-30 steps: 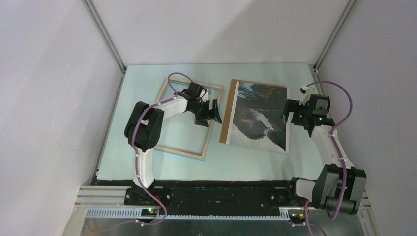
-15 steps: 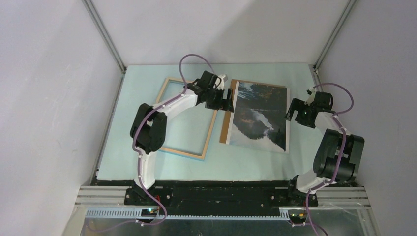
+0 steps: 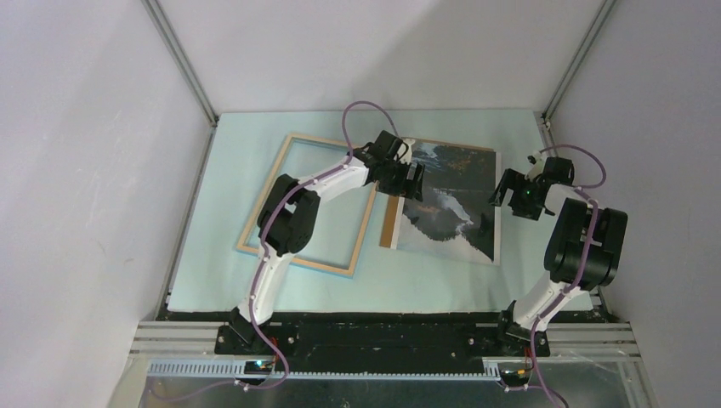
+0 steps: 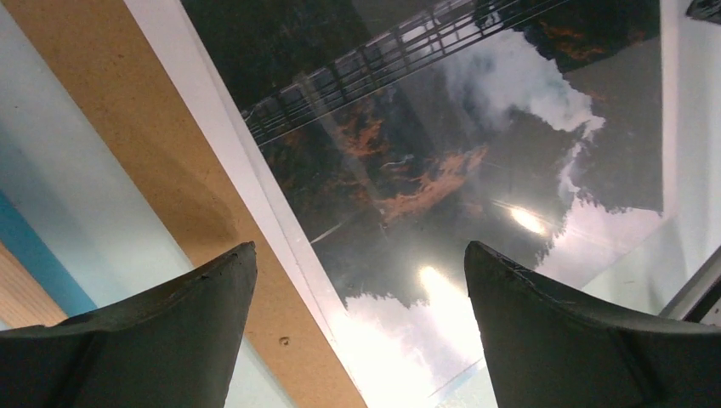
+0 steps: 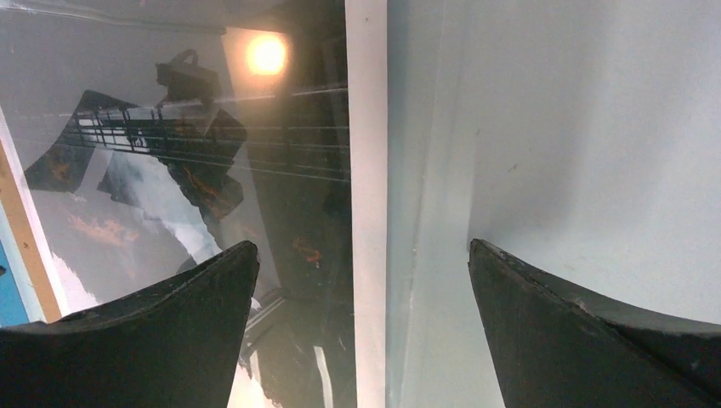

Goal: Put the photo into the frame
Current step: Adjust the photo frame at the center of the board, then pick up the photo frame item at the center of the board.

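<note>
Top view, centre: the photo [image 3: 451, 204] lies picture side up on the brown backing board [image 3: 391, 223], which shows as a strip along the photo's left edge. The frame [image 3: 264, 194] lies flat to the left of it, bare wood face up, with a gap between the two. Photo, board and frame sit where they were a second ago.

My left gripper [image 3: 406, 180] has moved. A second ago it hung over the frame's upper right corner; it has since crossed to the right and now stands over the photo's upper left area. In the left wrist view the left gripper [image 4: 357, 255] has its jaws wide apart and holds nothing. One finger is over the board [image 4: 161, 153] and the other over the photo [image 4: 425, 153].

My right gripper [image 3: 510, 194] remains at the photo's right edge, upper right of the top view. The arm behind it has folded, its elbow now raised nearer the gripper. In the right wrist view the right gripper [image 5: 361, 255] also has its jaws wide apart and empty. They straddle the white right border of the photo [image 5: 170, 170], with one finger over the pale mat [image 5: 553, 127].
</note>
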